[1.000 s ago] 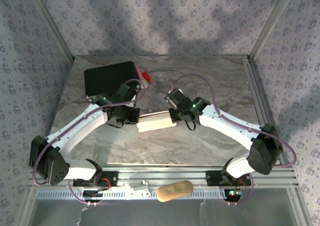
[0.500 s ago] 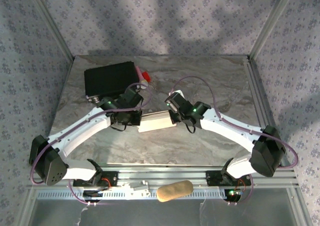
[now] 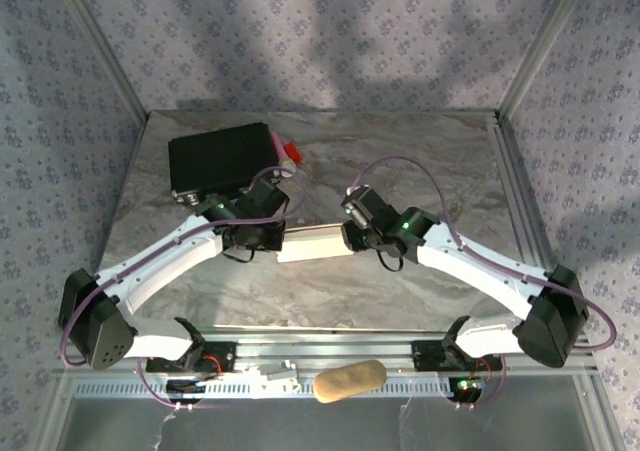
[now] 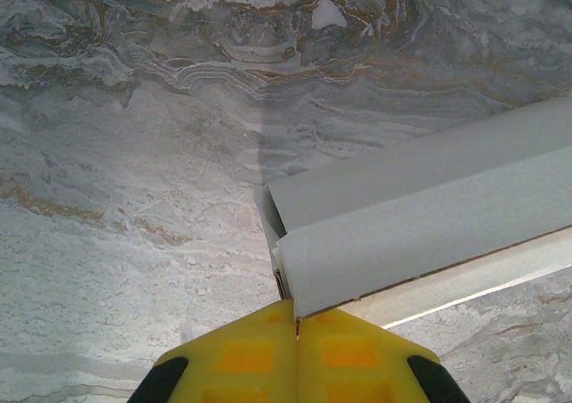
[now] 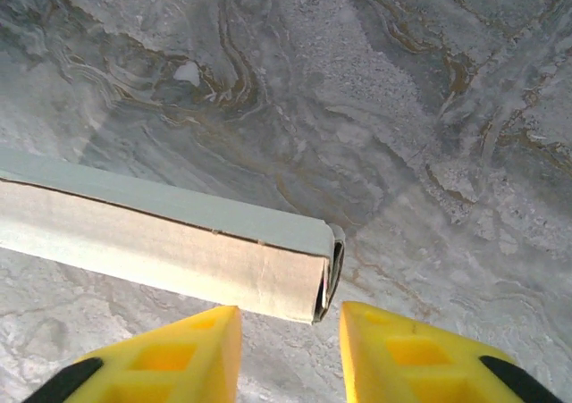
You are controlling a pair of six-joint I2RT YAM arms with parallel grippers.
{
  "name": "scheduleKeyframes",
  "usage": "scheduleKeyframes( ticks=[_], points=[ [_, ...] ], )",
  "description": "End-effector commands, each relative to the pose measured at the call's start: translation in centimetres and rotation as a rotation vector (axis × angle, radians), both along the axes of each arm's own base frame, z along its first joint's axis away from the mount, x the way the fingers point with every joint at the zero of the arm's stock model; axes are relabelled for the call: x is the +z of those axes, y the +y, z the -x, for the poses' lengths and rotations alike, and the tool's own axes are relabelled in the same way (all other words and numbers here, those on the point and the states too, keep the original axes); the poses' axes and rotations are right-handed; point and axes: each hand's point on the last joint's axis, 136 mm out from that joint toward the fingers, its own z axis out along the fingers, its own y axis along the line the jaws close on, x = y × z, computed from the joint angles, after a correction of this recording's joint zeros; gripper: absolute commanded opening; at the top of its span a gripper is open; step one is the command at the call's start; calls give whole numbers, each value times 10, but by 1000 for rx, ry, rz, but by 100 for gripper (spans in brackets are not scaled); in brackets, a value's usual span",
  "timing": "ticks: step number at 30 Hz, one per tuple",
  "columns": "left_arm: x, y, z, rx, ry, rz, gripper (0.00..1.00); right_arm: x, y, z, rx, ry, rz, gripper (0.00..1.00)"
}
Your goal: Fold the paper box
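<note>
Top external view: I see the paper box [image 3: 315,243] held up in the air above the marble table [image 3: 430,161], a little near of centre, its long axis running left to right between the two grippers. It is folded into a long, narrow white form.

Left wrist view: the left end of the box [image 4: 420,215] sits directly at the left gripper [image 4: 295,318]. The yellow fingers [image 4: 241,354] are pressed together, and the box's end corner runs into the seam between them. I read this as the left claw clenched on a thin edge of the box.

Right wrist view: the right end of the box [image 5: 179,242] lies just beyond the right gripper [image 5: 286,318]. Its yellow fingers [image 5: 183,354] stand apart, so the right claw is released. I cannot tell whether the left-hand finger touches the underside of the box.

Top external view: the left gripper [image 3: 272,237] and right gripper [image 3: 352,237] stand at opposite ends of the box. A black case [image 3: 220,158] lies at the far left of the table, with a small red item [image 3: 291,153] just beside its right edge. A tan oblong object [image 3: 350,380] rests on the near rail between the arm bases.
</note>
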Motion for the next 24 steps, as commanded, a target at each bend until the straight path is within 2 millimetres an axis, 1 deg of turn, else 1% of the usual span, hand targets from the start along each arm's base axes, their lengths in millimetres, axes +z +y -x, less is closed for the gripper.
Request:
scheduleKeyframes(
  ticks=[1,4,5,7,9,12,14,16,18,21,24],
  points=[
    [-16,5,9,-2,54,-44,0,4,-4,6,-34,35,-60,38],
    [-14,5,8,-3,50,-43,0,17,-10,7,-91,23,-126,44],
    [-15,5,9,-3,51,-43,0,21,-14,7,-127,20,-151,48],
    [-14,4,9,-5,50,-41,0,25,-25,5,-253,35,-247,56],
    [-14,4,8,-5,51,-41,0,32,-29,3,-371,55,-415,67],
    [-15,3,9,-7,51,-42,0,39,-29,1,-509,124,-672,78],
    [-15,4,8,-6,52,-42,0,38,-26,2,-594,197,-809,80],
    [-14,3,8,-7,49,-41,0,29,-23,3,-687,287,-900,80],
    [-14,2,8,-7,48,-42,0,19,-15,4,-748,380,-986,80],
    [-14,2,8,-9,47,-43,0,13,-9,2,-810,448,-1075,80],
    [-13,2,8,-8,45,-42,0,7,-5,-1,-848,483,-1118,81]
  ],
)
